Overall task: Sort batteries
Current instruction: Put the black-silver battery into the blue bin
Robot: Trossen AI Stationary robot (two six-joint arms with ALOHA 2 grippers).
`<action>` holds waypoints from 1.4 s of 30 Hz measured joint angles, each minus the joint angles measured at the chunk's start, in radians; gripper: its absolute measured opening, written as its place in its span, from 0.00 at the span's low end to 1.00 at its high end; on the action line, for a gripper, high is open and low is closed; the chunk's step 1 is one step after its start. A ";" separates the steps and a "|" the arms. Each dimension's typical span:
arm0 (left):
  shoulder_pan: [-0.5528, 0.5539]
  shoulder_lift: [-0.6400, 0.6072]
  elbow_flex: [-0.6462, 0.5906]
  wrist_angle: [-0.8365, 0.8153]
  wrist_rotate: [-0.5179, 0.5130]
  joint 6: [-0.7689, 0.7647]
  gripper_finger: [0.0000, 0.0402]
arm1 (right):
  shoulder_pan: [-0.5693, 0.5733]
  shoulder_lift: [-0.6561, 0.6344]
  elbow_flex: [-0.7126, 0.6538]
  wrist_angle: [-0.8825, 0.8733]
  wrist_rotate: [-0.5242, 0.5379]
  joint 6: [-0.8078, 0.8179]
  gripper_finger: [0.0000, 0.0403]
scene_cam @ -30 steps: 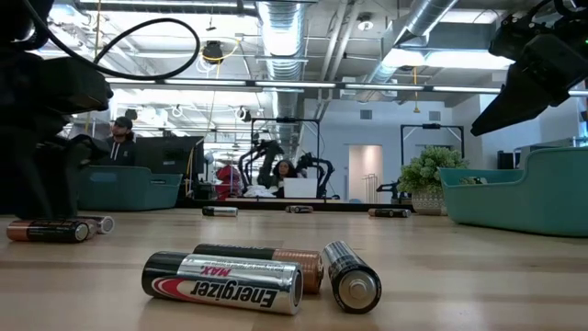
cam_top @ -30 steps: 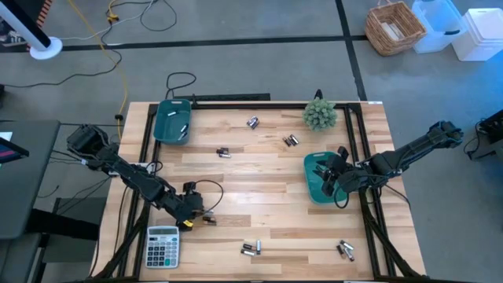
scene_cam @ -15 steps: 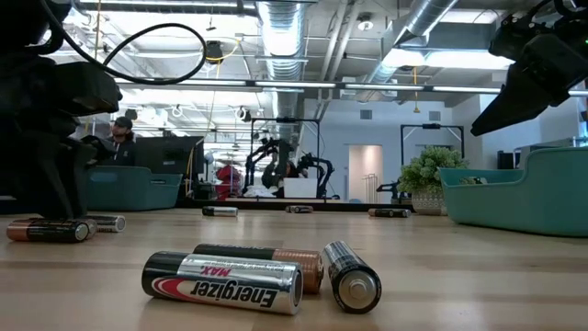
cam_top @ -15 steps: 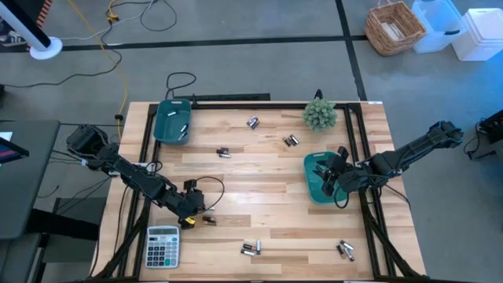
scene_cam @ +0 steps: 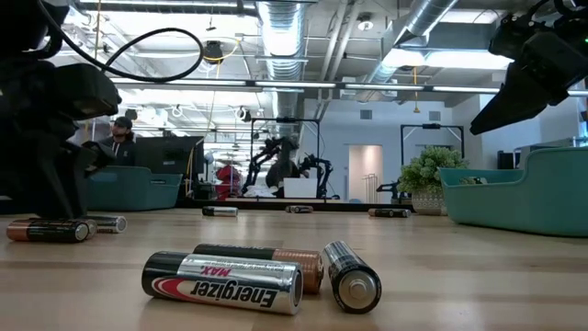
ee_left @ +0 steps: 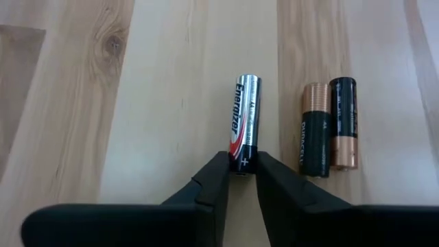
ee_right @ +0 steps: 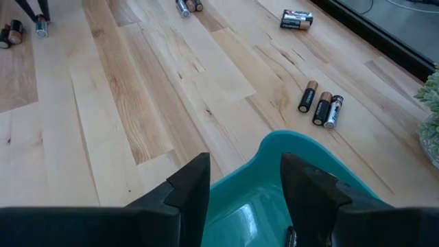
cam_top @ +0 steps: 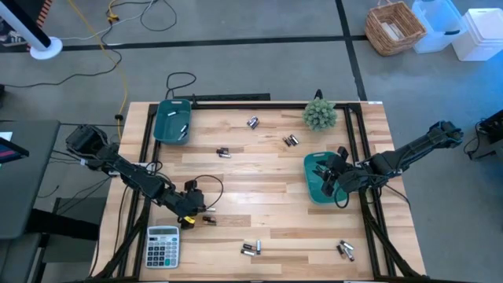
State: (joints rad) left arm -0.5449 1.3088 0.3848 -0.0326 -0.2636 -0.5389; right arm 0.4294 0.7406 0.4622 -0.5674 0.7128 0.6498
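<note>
Left wrist view: the left hand pinches the end of a silver battery on the wooden surface, beside two dark batteries. Its fingers spread, the right hand hovers over a teal bin.

Quick count: two teal plastic bins, one at the back left and one on the right, one grey calculator with white keys, one small green potted plant, and six little clusters of small cylindrical batteries scattered around; exact number too tiny to tell.
</note>
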 joint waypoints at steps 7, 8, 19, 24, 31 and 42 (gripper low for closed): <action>0.000 0.001 -0.002 -0.003 0.005 0.002 0.24 | 0.000 0.000 0.000 0.000 0.000 -0.001 0.47; 0.000 0.001 -0.002 -0.003 0.005 0.002 0.25 | 0.000 0.000 0.000 0.000 0.000 -0.001 0.47; 0.000 0.002 -0.002 -0.005 -0.001 0.002 0.27 | 0.000 0.000 0.000 0.000 0.000 -0.004 0.47; 0.000 0.002 -0.002 -0.006 -0.003 0.002 0.26 | 0.000 0.000 0.000 0.000 0.000 -0.003 0.47; 0.000 0.002 -0.002 -0.007 -0.020 -0.007 0.17 | 0.000 0.000 0.000 0.000 0.000 -0.004 0.47; 0.000 0.002 -0.002 -0.006 -0.027 -0.017 0.11 | 0.000 0.000 -0.001 0.000 0.000 -0.004 0.47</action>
State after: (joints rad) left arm -0.5453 1.3106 0.3828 -0.0383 -0.2909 -0.5564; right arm 0.4294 0.7406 0.4614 -0.5674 0.7124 0.6460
